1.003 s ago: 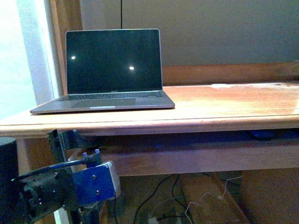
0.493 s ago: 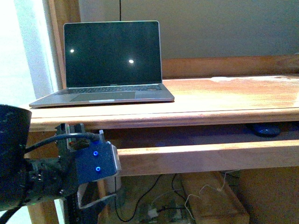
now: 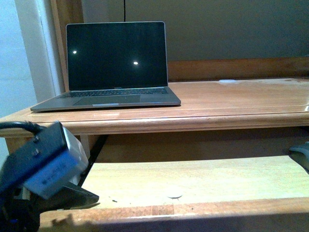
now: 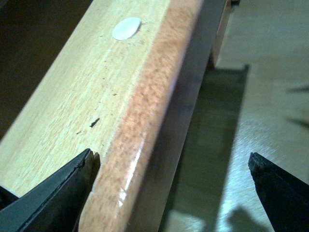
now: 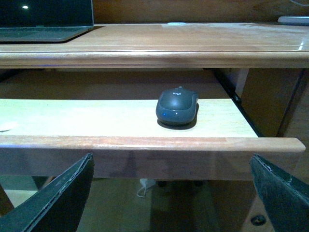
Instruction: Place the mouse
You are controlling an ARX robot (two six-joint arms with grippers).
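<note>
While the right claw (image 5: pixel 171 159) gapes, the mouse (image 5: pixel 177 107) lies apart on the shelf (image 5: pixel 72 118).

Pale light from the left leaves sheen on the desk (image 3: pixel 231 104), two glints dot the dark laptop screen (image 3: pixel 116 55), and the near left arm (image 3: pixel 43 162) is smeared by blur.

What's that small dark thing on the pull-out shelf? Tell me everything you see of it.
A computer mouse: dark grey, oval, smooth domed top, seemingly matte plastic, tiny blue light on its near side, no cable visible. It lies flat on the pale wooden shelf, near its right end; nothing else touches it.
</note>
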